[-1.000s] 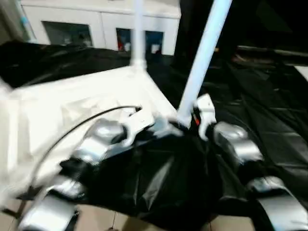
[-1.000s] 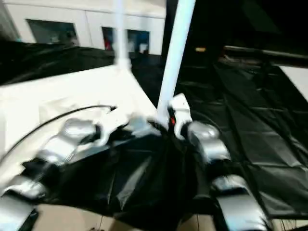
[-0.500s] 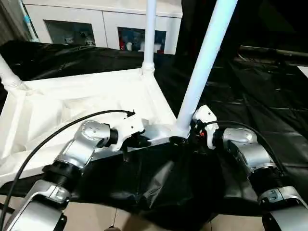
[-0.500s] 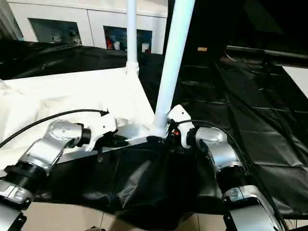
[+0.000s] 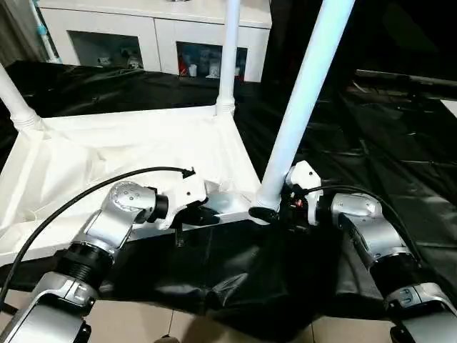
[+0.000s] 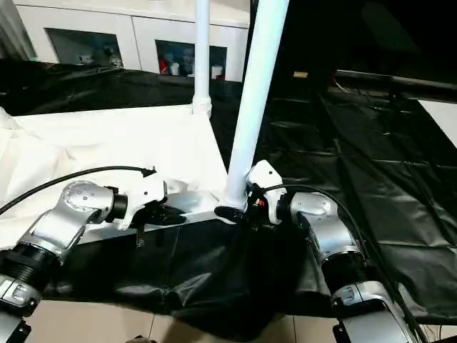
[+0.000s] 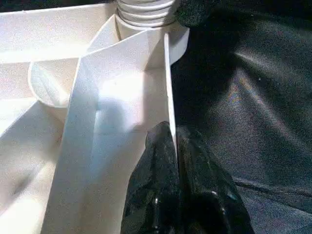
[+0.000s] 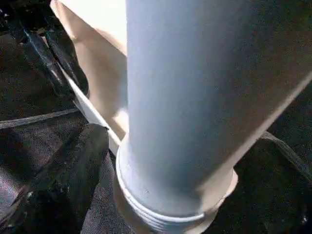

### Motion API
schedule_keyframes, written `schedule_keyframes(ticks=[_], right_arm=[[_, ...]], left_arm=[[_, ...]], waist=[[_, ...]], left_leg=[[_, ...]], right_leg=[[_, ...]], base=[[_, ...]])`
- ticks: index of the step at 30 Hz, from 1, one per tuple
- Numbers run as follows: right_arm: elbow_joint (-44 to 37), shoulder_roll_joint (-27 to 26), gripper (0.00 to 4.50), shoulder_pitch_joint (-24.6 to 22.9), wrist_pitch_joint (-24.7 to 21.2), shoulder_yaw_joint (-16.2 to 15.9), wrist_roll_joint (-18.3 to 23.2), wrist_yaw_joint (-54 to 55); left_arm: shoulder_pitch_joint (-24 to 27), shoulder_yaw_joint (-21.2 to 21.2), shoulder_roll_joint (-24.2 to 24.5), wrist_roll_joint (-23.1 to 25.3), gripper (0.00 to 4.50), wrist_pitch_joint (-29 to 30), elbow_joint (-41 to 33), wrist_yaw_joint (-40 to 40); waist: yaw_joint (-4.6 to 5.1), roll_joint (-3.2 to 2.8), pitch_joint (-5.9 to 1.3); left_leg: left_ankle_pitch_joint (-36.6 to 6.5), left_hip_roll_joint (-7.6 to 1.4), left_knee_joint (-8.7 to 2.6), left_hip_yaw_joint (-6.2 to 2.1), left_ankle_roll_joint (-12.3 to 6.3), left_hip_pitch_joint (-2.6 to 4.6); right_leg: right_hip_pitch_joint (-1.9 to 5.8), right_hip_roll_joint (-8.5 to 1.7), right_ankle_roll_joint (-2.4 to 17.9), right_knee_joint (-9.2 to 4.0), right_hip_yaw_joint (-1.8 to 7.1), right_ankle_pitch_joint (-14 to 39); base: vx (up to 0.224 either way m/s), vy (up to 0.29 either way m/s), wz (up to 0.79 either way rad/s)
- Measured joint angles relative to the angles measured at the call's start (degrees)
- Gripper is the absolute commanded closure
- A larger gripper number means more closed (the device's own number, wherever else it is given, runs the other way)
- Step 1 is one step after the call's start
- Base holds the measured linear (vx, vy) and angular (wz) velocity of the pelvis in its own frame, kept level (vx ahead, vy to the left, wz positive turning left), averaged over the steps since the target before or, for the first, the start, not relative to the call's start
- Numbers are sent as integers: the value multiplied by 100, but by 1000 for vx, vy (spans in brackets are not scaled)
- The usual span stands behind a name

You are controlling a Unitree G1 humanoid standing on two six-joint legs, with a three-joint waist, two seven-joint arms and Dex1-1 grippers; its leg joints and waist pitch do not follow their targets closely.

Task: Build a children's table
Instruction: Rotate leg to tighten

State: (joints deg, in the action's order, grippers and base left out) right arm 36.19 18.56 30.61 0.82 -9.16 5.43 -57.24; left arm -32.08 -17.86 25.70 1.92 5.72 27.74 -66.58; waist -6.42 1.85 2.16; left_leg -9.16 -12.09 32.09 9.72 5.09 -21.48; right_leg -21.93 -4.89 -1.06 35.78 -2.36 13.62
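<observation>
The children's table (image 5: 136, 153) lies upside down on a black plastic sheet (image 5: 400, 164), its ribbed underside facing up, and three legs are in view standing in its corner sockets: one at the far left corner (image 5: 14, 100), one at the far right corner (image 5: 228, 57), and the nearest leg (image 5: 303, 93) at the near right corner. Over the last second the head camera has settled and the view has cleared; the nearest leg, which leaned to the right a second ago, still leans about as much, so nothing shows it being seated in its socket. The left gripper (image 7: 176, 161) has its black fingers closed narrowly on the thin near edge wall of the table, steadying it. The right gripper (image 6: 239, 211) sits at the base of the nearest leg, one finger (image 8: 68, 165) lying beside the ribbed collar; whether it is clamping the leg or only touching it I cannot tell. Beyond the far edge of the sheet stands a white cabinet (image 5: 164, 39) with glass doors, well clear of the work. The crumpled sheet bunches under the near right corner and might let the table slip when the leg is pressed.
</observation>
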Motion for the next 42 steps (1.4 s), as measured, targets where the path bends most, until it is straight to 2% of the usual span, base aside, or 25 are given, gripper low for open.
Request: schedule_keyframes(ticks=[15, 29, 34, 37, 42], right_arm=[[111, -32, 171, -34, 167, 9, -1, -1], [223, -112, 178, -33, 225, 47, 10, 87], [463, -612, 178, -16, 30, 311, 47, 1135], [678, -1051, 178, 107, -135, 513, -21, 2112], [1365, -1637, 178, 603, -345, 946, -140, 4116]], left_arm=[[3, -11, 17, 2, 450, 0, 8, -45], [3, -8, 31, 5, 450, 8, 28, -46], [-102, 67, -139, 119, 450, 174, 254, 391], [-232, 103, -433, 233, 450, 352, 489, 799], [-678, 151, -1278, 444, 450, 813, 1145, 1878]], waist=[[-1, 0, 0], [1, 2, -1], [75, 6, -5], [134, 12, -9], [131, 15, -12]], left_leg=[[-1, 1, 26, -1, 1, 0], [0, 1, 38, -2, 0, 2], [-5, 0, 41, -2, 20, 32], [-5, 0, 40, -2, 23, 50], [-5, 18, 40, -1, 23, 65]], right_leg=[[0, -1, 0, 25, 3, 0], [0, -1, 1, 37, 4, -1], [20, 0, 26, 48, 12, -17], [31, -12, 36, 46, 12, -41], [47, -35, 34, 37, 15, -55]], base=[[0, 0, 0], [0, 0, 0], [0, 0, 0], [0, 0, 0], [0, 0, 0]])
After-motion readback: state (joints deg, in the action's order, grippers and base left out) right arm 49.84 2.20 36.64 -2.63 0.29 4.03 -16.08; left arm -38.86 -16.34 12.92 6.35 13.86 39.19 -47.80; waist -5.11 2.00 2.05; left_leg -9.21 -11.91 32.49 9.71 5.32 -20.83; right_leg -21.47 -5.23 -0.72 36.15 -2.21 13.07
